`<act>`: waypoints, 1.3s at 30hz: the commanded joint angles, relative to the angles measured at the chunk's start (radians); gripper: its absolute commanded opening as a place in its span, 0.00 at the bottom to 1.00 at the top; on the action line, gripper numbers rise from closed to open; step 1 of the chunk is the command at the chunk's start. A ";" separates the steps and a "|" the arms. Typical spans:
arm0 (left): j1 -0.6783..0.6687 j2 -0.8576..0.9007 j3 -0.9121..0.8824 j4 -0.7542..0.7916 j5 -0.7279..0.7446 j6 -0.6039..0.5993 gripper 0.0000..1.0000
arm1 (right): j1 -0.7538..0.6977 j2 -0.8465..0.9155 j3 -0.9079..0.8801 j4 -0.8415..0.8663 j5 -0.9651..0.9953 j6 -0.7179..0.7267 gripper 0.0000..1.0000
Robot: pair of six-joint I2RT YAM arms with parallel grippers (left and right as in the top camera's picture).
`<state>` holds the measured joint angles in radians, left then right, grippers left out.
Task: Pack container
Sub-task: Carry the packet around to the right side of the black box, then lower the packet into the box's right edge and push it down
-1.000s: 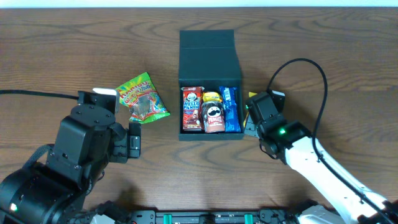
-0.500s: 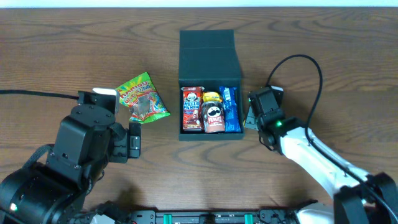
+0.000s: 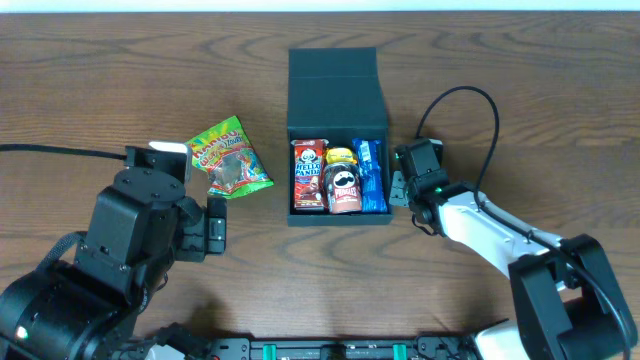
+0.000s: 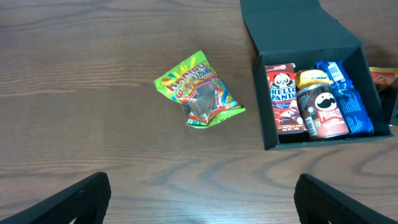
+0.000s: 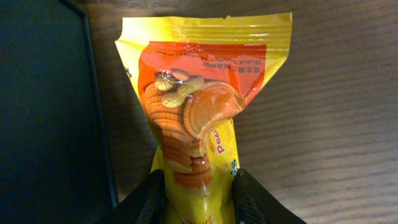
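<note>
The container (image 3: 337, 95), a dark teal-black box with its flap lid laid open to the rear, sits mid-table. Inside it stand a red Hello Panda box (image 3: 309, 176), a Pringles can (image 3: 343, 188) and a blue packet (image 3: 371, 175). My right gripper (image 5: 196, 186) is shut on a yellow-orange snack packet (image 5: 199, 106). It holds the packet just outside the container's right wall (image 5: 43, 112); in the overhead view that gripper (image 3: 400, 185) is close against this wall. My left gripper (image 4: 202, 199) is open over bare wood, nearer the front than the container.
A green gummy bag (image 3: 229, 157) lies on the wood left of the container; the left wrist view shows the gummy bag (image 4: 199, 93) too. The right arm's black cable (image 3: 470, 110) loops above the table to the right of the box.
My right gripper has moved left and slightly back with the yellow packet, coming up against the container's right wall. The left arm has not moved.
</note>
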<state>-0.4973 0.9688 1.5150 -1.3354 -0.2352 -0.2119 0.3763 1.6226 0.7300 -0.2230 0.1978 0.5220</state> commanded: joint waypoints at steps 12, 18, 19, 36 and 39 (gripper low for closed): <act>0.007 -0.004 0.000 -0.002 -0.007 0.007 0.95 | -0.011 0.016 -0.006 0.025 -0.003 -0.068 0.19; 0.007 -0.004 0.000 -0.002 -0.007 0.007 0.95 | -0.011 0.016 -0.004 0.026 -0.003 -0.068 0.13; 0.007 -0.004 0.000 -0.002 -0.007 0.007 0.95 | -0.011 0.016 -0.004 0.026 -0.003 -0.068 0.13; 0.007 -0.004 0.000 -0.002 -0.007 0.006 0.95 | -0.010 -0.224 -0.004 -0.117 -0.005 -0.067 0.05; 0.007 -0.004 0.000 -0.002 -0.007 0.006 0.95 | -0.008 -0.305 -0.004 -0.168 -0.028 -0.067 0.05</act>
<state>-0.4973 0.9688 1.5150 -1.3354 -0.2352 -0.2119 0.3763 1.3796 0.7296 -0.3717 0.1852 0.4618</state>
